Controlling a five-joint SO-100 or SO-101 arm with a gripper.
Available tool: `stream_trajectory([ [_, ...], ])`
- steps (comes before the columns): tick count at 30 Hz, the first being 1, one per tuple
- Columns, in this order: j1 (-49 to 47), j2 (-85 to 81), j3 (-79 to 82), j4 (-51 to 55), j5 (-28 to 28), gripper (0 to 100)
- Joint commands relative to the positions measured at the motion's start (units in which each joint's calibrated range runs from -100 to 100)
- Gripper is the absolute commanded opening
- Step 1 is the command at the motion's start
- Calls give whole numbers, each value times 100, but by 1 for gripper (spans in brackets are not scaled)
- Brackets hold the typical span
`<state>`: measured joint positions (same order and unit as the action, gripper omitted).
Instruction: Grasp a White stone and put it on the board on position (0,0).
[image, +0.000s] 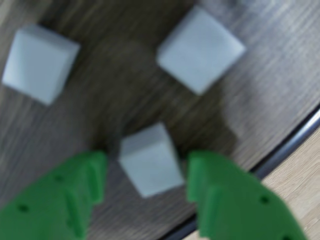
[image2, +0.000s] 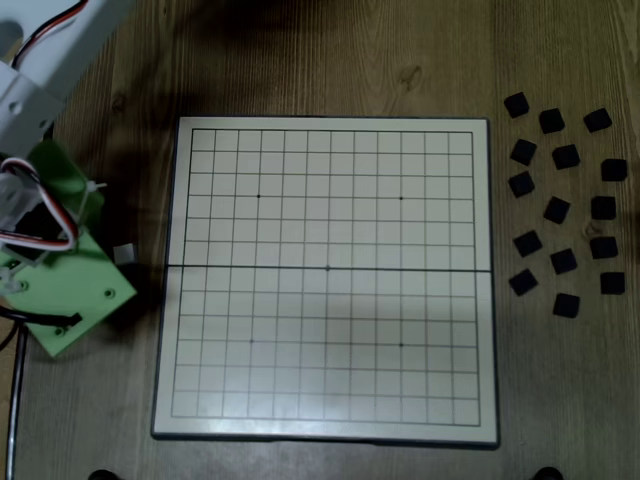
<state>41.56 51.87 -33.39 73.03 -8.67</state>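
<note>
Blurrily, the wrist view shows the green plastic claw (image: 145, 172) spread apart around a small white cube stone (image: 150, 160) on the dark wood counter (image: 115, 90), contact unclear. Two more white cubes (image: 40, 62) lie beyond. From the fixed view, the arm hides nearly all of them, left of the cream gridded board (image2: 325, 275).

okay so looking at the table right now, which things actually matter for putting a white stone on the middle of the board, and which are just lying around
Belongs to the job:
- small white square block between the open green gripper fingers
- large cream gridded game board
- its central dot on the middle seam

Just lying about:
- two other white blocks in the wrist view
- scattered black square blocks right of the board in the fixed view
</note>
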Motion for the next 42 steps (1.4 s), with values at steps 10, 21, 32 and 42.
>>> stream_trajectory([
  [10,-119,-138,-980,-362,49,8],
  [21,-46,-283,-612,-453,-371,6],
  [32,145,-1546,1078,-461,-601,6],
  [42,527,-3097,2354,2,-611,6],
])
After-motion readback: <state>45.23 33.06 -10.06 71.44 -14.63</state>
